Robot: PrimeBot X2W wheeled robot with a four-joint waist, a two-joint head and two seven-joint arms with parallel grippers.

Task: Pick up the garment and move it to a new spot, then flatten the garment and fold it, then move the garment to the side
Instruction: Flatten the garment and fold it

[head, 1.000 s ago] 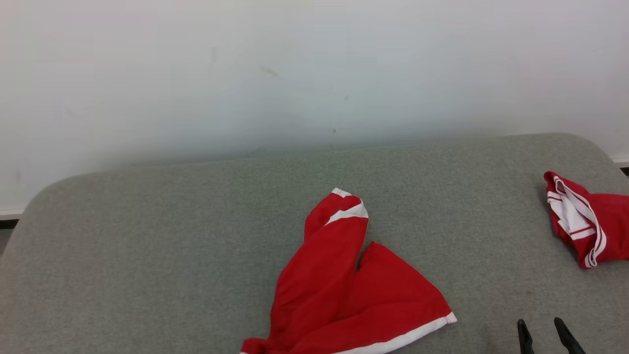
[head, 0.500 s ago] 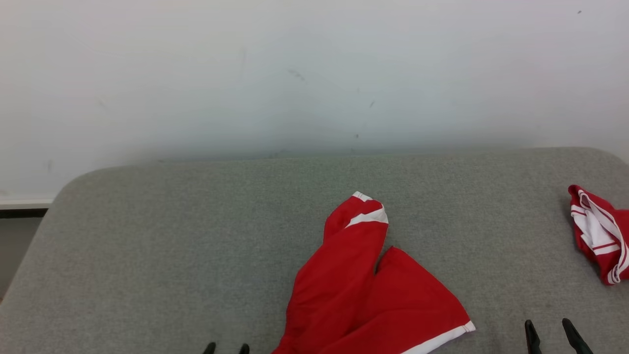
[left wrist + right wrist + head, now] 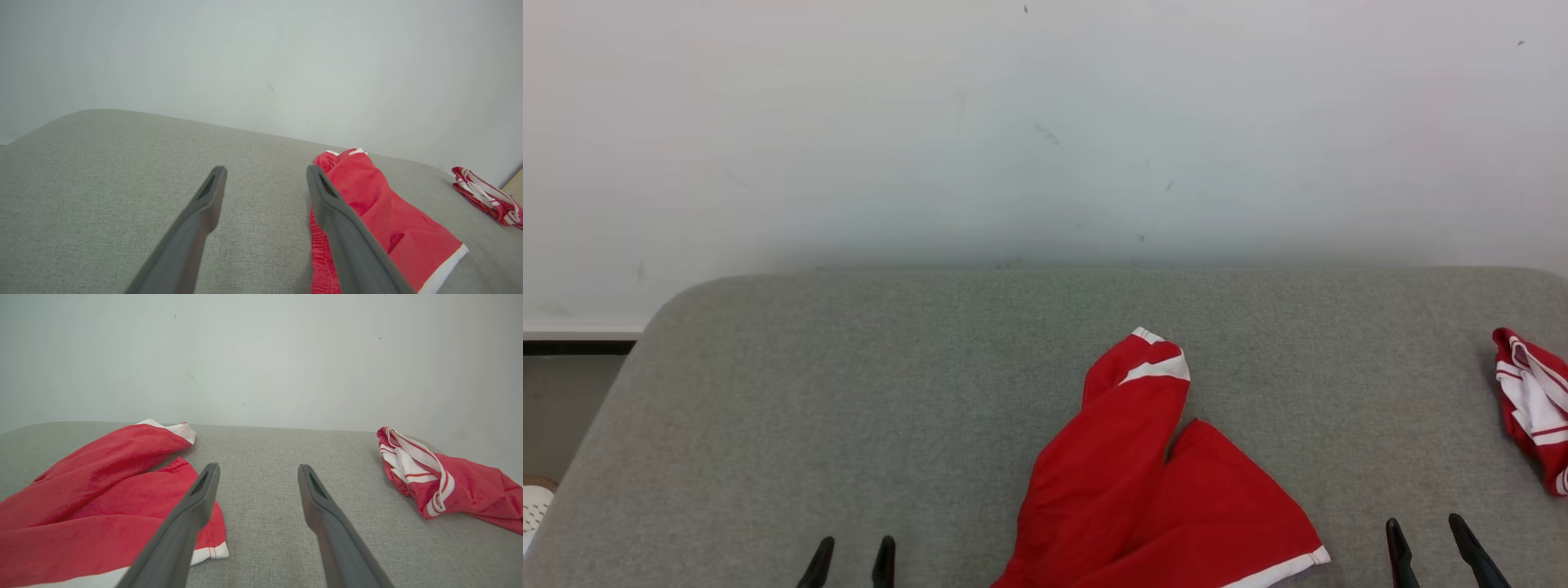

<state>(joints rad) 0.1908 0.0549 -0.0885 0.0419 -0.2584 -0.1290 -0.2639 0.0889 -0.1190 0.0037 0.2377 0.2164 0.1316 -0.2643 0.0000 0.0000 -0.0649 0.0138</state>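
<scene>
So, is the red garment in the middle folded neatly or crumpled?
Crumpled: the red garment lies bunched and creased on the grey surface, its white-trimmed ends pointing different ways.

Long, tapered, dark grey fingers (image 3: 195, 222), solid

Red garment (image 3: 1143, 490), white trim, lies loose and rumpled on the grey surface (image 3: 849, 408) before me, far leg's hem folded over.

Two red garments (image 3: 1168, 482) (image 3: 1531, 400); two pincers (image 3: 858, 543) (image 3: 1423, 523); one grey cushion (image 3: 849, 392).
</scene>
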